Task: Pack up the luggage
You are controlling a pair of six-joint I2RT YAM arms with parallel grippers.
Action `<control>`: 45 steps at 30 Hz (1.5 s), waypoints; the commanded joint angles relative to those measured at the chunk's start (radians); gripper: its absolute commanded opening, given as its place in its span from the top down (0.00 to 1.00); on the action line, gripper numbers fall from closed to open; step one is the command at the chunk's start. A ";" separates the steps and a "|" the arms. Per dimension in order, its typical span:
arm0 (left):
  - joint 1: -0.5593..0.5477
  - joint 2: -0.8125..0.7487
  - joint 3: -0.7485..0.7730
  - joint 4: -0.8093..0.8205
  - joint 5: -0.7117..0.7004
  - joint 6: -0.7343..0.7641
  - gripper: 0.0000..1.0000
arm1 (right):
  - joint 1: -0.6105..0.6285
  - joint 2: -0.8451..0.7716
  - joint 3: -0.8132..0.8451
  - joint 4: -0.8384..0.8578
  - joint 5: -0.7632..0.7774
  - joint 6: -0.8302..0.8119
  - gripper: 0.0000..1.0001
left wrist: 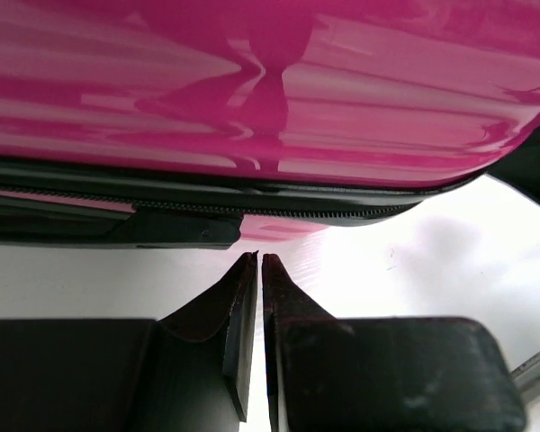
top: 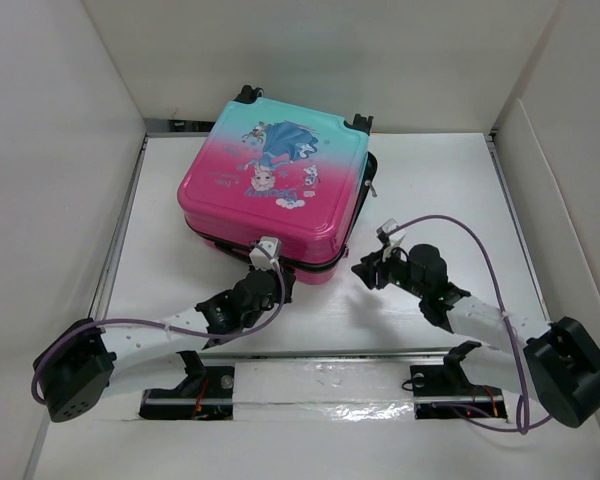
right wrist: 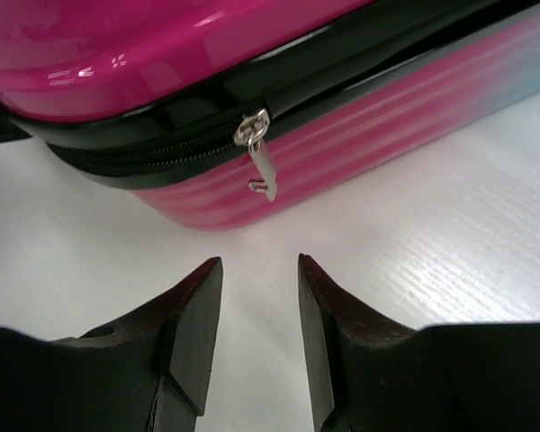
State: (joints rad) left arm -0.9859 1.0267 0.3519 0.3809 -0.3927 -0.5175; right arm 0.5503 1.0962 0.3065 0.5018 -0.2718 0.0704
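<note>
Luggage (top: 272,185) lies flat at far centre of the table (top: 450,190), lid down. Left gripper (left wrist: 259,263) just beside its near edge, jaws pressed together, empty. Right gripper (right wrist: 259,265) near its near-right corner, jaws spread, facing the zipper pull (right wrist: 262,166).

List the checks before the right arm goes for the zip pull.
1. Lid of the luggage down on its base: ok.
2. Zipper pull visible and free: ok, it hangs loose at the corner seam.
3. Right gripper open and empty: ok.
4. Right gripper lined up with the zipper pull: ok, the pull sits roughly above the gap and is not touched yet.
5. Left gripper bracing the shell: cannot tell, it is shut with its tips at the front seam and contact is unclear.
6. Zip closed beyond the pull: cannot tell.
</note>
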 commanded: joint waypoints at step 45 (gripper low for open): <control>0.093 0.396 0.364 0.314 0.158 0.016 0.98 | 0.497 0.005 0.146 -0.192 0.262 0.183 1.00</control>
State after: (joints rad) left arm -0.9237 1.3617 0.6025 0.4618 -0.1947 -0.4751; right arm 0.9016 1.0809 0.3996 0.3645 0.1246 0.1326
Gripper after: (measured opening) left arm 0.025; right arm 0.018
